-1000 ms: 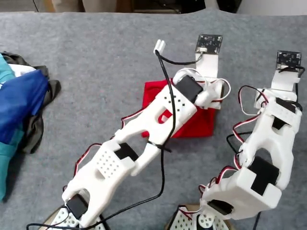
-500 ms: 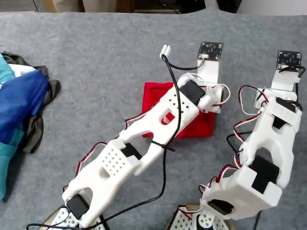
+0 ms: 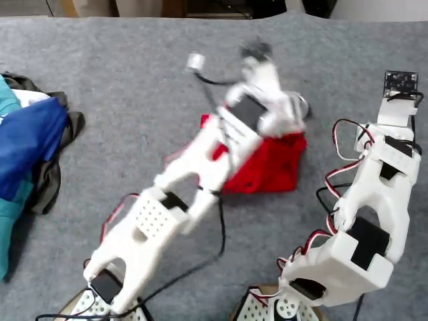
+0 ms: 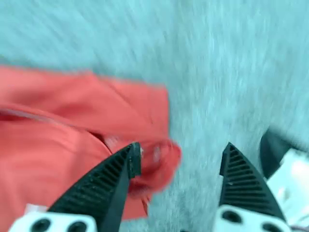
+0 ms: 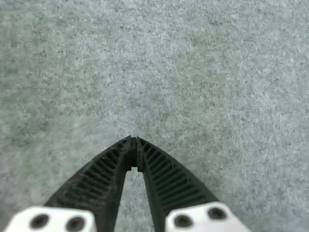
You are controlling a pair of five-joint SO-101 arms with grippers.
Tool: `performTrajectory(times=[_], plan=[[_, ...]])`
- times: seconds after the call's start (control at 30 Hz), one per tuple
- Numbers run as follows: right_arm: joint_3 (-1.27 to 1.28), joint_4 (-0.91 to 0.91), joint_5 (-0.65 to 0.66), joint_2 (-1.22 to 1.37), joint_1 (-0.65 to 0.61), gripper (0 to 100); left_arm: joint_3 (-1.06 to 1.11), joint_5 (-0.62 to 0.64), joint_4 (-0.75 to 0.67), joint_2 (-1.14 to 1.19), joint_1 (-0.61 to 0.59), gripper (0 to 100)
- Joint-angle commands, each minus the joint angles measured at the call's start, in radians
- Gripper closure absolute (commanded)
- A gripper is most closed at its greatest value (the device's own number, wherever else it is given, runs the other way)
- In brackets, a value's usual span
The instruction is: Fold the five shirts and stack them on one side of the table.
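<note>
While the left end effector (image 4: pixel 181 154) gapes, red shirt (image 4: pixel 72 121) beneath

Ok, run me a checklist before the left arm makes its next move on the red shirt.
1. Is the left end effector open: ok.
2. Is the red shirt squarely between its fingers: not ok; one finger is over the shirt's edge, the other over bare table.
3. Does the red shirt lie flat: not ok, it is bunched.
4. Is the right end effector shut and apart from the shirt: ok.
5. Is the pile of other shirts folded: not ok, it is a loose heap.
6. Is there finger contact with the cloth: cannot tell.
</note>
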Motion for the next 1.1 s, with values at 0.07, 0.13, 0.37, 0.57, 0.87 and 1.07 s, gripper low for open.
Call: performTrajectory(times=[0.07, 0.13, 0.37, 0.57, 0.87, 1.07], plan=[[-0.076, 0.098, 0.083, -0.038, -0.084, 99.5, -0.382, 0.006, 0.216, -0.028, -0.250, 73], [-0.085, 0.173, 0.149, -0.079, -0.142, 99.5, -0.362, 0.005, 0.262, -0.038, -0.342, 78], [-0.194, 0.493, 0.328, -0.205, -0.397, 99.4, -0.218, -0.144, 0.310, -0.062, -0.572, 98], [-0.526, 0.790, 0.359, -0.131, -0.565, 99.4, 0.046, -0.183, 0.311, -0.094, -0.655, 98], [-0.819, 1.042, 0.361, 0.183, -0.719, 99.3, 0.526, -0.250, 0.272, -0.277, -0.660, 98], [-0.699, 1.034, 0.430, 0.231, -0.688, 99.4, 0.931, -0.252, -0.063, -0.277, -0.684, 98]])
